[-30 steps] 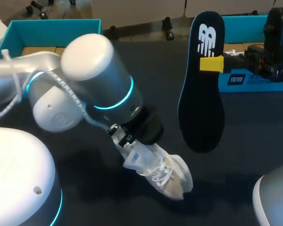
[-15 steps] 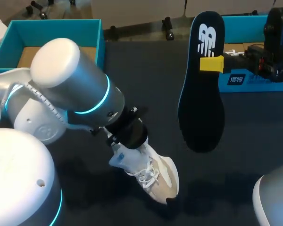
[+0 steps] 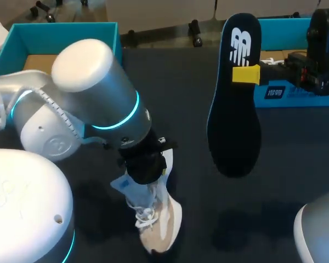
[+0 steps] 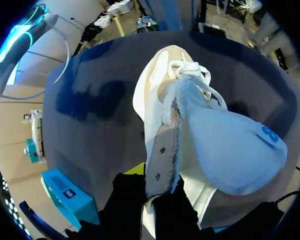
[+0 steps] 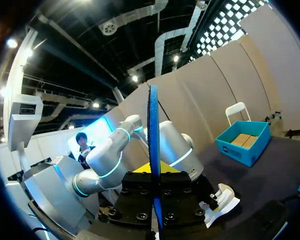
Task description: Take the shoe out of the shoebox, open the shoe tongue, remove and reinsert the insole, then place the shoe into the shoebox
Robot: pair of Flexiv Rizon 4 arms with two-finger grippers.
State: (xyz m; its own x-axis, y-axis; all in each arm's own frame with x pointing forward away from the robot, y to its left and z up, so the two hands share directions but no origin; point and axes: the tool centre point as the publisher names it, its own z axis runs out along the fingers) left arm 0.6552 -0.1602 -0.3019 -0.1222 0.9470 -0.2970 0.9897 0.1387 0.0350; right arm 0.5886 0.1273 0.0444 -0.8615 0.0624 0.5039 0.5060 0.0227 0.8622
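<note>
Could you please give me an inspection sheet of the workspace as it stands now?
Surface: dark table.
Job's things: white shoe hanging from the left tool; dark insole held upright by the right tool; open blue shoebox far left; second blue box far right.
Clutter: nothing seen.
Tools: left shut on the shoe's side; right shut on the insole.
Cables: white cable along the left arm.
Surroundings: nothing seen over the table.

Dark matte table (image 3: 186, 82) fills view. Open teal shoebox (image 3: 111, 41) at 10 o'clock by far edge, brown cardboard floor visible inside. Second teal box (image 3: 296, 97) at 2 o'clock, dark label on near wall, partly hidden. White-beige sneaker (image 3: 163, 233) at 6 o'clock, toe angled down toward surface; contact with table unclear.
</note>
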